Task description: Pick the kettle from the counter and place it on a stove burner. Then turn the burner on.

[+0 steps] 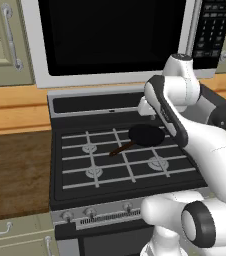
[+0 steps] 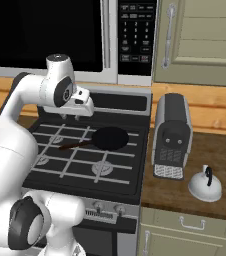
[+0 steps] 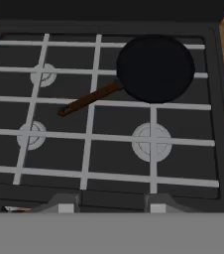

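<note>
Counter, left of stove: dark wood-grain counter (image 1: pixel 15 170) is seen bare here
Stovetop: four grey rings under light grate bars; the front-right stove burner (image 3: pixel 152 142) is judged the easiest free target
Frying pan: black pan (image 2: pixel 110 138) is set on the back-right ring, its brown handle pointed toward the stove's middle, so that ring is taken
Gripper: the gripper (image 2: pixel 77 116) is held high over the front of the stove, looking down on the grates; the finger tips (image 3: pixel 64 204) are seen apart with nothing between them, so it is read as partly open and empty
Knobs: a row of knobs (image 2: pixel 102 206) is set along the stove's front edge, to be matched to the chosen ring
Coffee machine: a dark machine (image 2: pixel 171 135) is stood on the counter between stove and kettle
Kettle: the kettle (image 2: pixel 205 185) is set upright on the counter right of the stove, well apart from the gripper
Step in hand: the reach to the kettle is judged not yet begun; the machine should be cleared from above, and the thin black handle squared between the fingers before closing
</note>
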